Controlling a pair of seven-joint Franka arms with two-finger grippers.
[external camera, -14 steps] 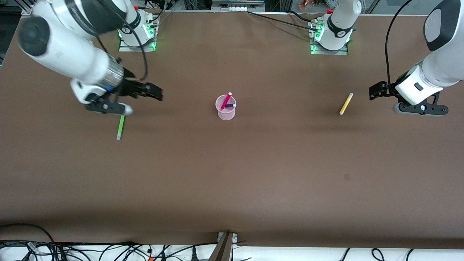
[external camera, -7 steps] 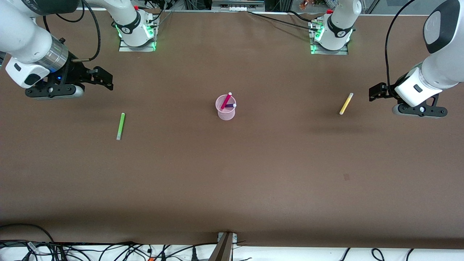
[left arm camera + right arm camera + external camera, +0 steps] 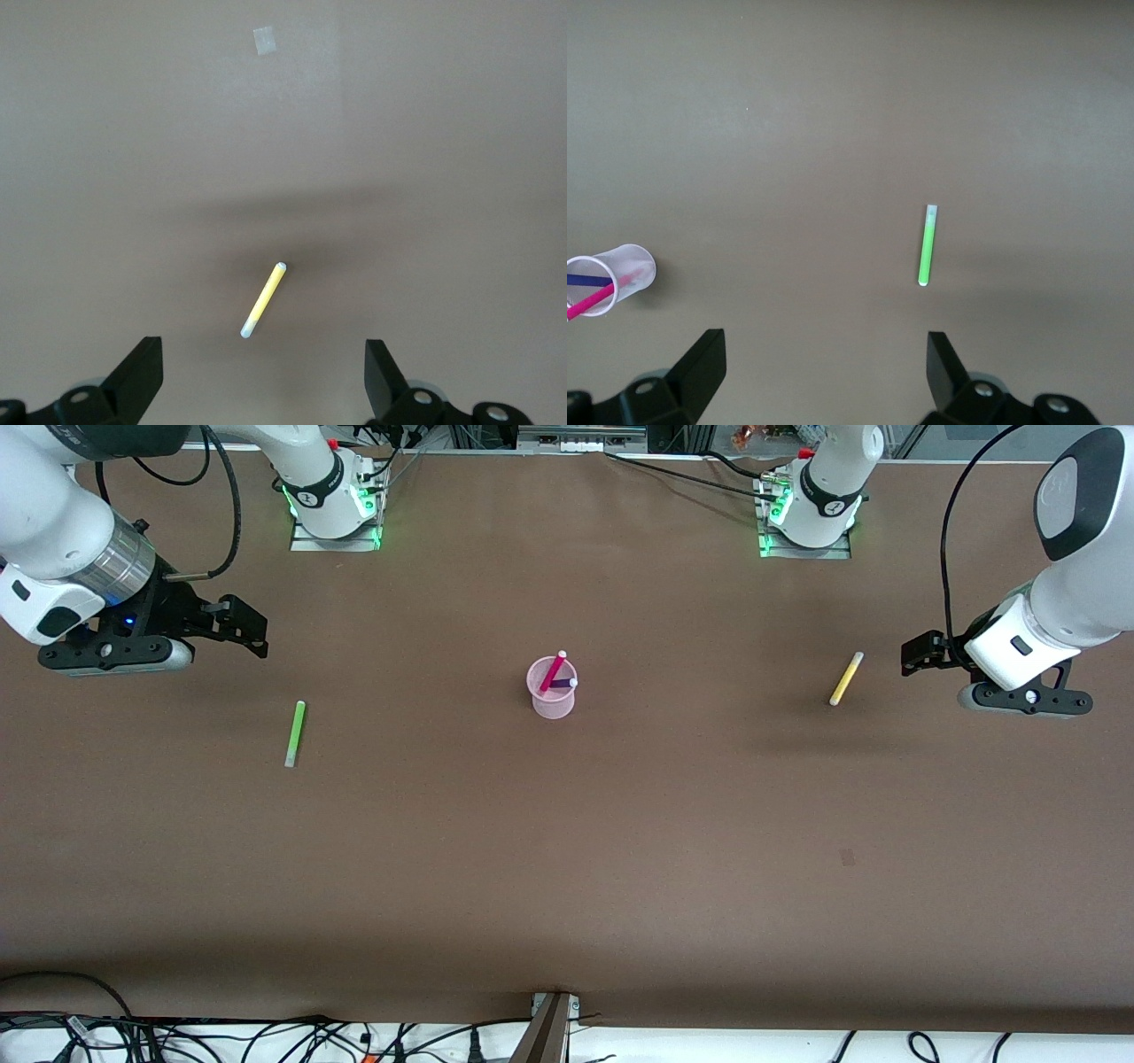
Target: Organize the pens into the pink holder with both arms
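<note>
The pink holder (image 3: 552, 688) stands at the table's middle with the hot pink pen (image 3: 554, 670) and the dark purple pen (image 3: 564, 684) in it; it also shows in the right wrist view (image 3: 611, 278). The lime green pen (image 3: 294, 732) lies flat toward the right arm's end, also in the right wrist view (image 3: 926, 245). The yellow pen (image 3: 846, 677) lies flat toward the left arm's end, also in the left wrist view (image 3: 263, 300). My right gripper (image 3: 246, 624) is open and empty, up over the table beside the green pen. My left gripper (image 3: 920, 651) is open and empty, beside the yellow pen.
The brown table top (image 3: 567, 850) runs wide. A small pale mark (image 3: 847, 857) lies on it nearer the front camera than the yellow pen. Cables lie along the table's near edge (image 3: 266, 1036). The arm bases (image 3: 332, 505) stand at the farthest edge.
My right arm has swung away from the holder toward its own end of the table, uncovering the green pen's upper end. My left gripper has barely moved.
</note>
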